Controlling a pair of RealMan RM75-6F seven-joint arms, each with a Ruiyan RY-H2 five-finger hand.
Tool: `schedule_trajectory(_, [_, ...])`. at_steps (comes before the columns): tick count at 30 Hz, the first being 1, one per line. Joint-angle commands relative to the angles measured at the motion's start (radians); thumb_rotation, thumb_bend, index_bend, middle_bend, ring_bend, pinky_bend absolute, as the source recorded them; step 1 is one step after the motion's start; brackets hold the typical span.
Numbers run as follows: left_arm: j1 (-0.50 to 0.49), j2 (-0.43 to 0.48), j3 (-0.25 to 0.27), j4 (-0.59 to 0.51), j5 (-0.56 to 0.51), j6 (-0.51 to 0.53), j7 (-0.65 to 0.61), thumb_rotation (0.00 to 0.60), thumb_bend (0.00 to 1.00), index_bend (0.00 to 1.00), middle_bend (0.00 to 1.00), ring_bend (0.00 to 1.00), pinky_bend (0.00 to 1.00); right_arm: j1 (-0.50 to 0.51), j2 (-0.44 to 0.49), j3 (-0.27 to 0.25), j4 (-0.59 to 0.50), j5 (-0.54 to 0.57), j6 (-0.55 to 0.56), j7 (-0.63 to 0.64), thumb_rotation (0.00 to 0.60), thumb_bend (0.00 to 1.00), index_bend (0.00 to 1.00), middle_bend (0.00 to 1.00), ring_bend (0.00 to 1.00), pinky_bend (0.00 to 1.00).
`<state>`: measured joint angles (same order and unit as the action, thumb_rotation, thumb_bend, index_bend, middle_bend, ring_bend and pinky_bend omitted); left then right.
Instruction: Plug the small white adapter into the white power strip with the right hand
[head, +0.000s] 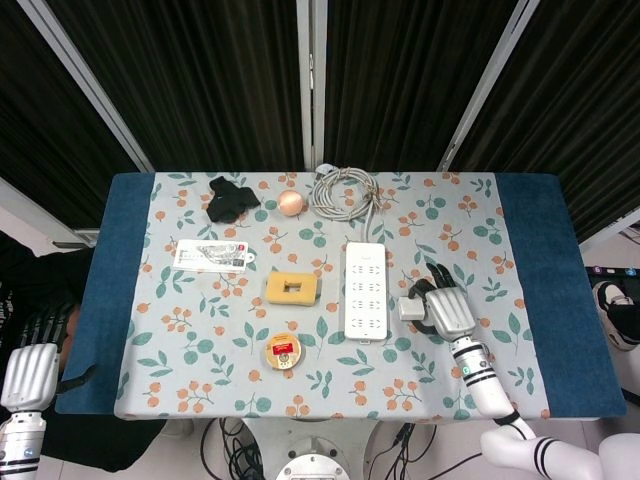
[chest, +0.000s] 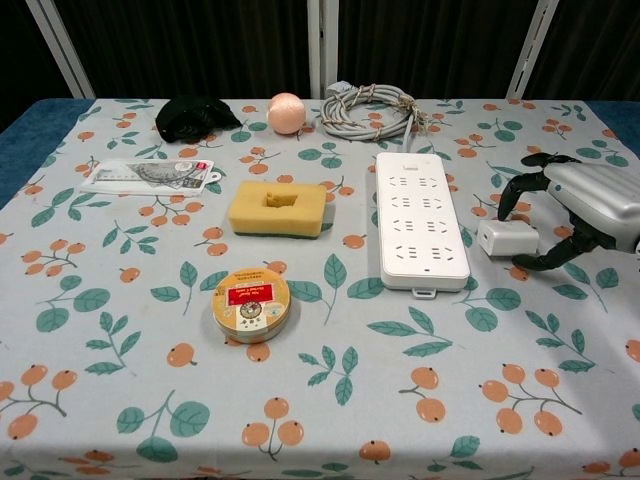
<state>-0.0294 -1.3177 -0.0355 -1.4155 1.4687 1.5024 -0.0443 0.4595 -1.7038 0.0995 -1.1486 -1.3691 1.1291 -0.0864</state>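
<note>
— Where is the small white adapter (chest: 507, 238)?
— On the desk (head: 530, 250), just right of the white power strip (chest: 420, 220), toward the right edge and lying on the cloth.
— And the right hand (chest: 585, 210)?
— Its dark fingers (chest: 515, 188) curve around the adapter; whether they actually grip it, I cannot tell.
— The left hand (head: 28, 375)?
— Off the desk's front-left corner, holding nothing; its fingers are open.
</note>
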Motion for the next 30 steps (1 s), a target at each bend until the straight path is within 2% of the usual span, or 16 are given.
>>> schedule_trajectory(1, [0.001, 0.000, 0.000, 0.001, 0.000, 0.000, -0.001, 0.600, 0.14, 0.06, 0.03, 0.00, 0.00, 0.004, 0.007, 0.005, -0.006, 0.000, -0.002, 0.000, 0.600, 0.37, 0.48, 0.34, 0.05, 0.00])
schedule_trajectory(6, [0.001, -0.001, 0.002, 0.004, -0.001, -0.002, -0.005, 0.600, 0.14, 0.06, 0.03, 0.00, 0.00, 0.009, 0.037, 0.017, -0.034, 0.004, -0.007, -0.019, 0.600, 0.46, 0.52, 0.36, 0.08, 0.00])
schedule_trajectory(10, [-0.002, -0.001, 0.001, 0.005, 0.000, -0.005, -0.006, 0.600, 0.14, 0.06, 0.03, 0.00, 0.00, 0.021, 0.096, 0.023, -0.085, 0.026, -0.044, -0.064, 0.600, 0.52, 0.53, 0.37, 0.09, 0.00])
schedule_trajectory(16, [-0.007, -0.003, 0.001, 0.003, -0.001, -0.015, -0.003, 0.600, 0.14, 0.06, 0.03, 0.00, 0.00, 0.044, 0.161, 0.047, -0.159, 0.089, -0.099, -0.155, 0.600, 0.53, 0.53, 0.37, 0.09, 0.00])
schedule_trajectory(24, [-0.009, 0.000, 0.001, -0.001, -0.001, -0.016, -0.003, 0.600, 0.14, 0.06, 0.03, 0.00, 0.00, 0.082, 0.178, 0.073, -0.196, 0.167, -0.156, -0.227, 0.600, 0.53, 0.52, 0.37, 0.09, 0.00])
schedule_trajectory(30, [-0.009, -0.004, 0.003, 0.004, -0.003, -0.020, -0.007, 0.600, 0.14, 0.06, 0.03, 0.00, 0.00, 0.109, 0.198, 0.087, -0.225, 0.256, -0.188, -0.322, 0.600, 0.52, 0.47, 0.37, 0.09, 0.00])
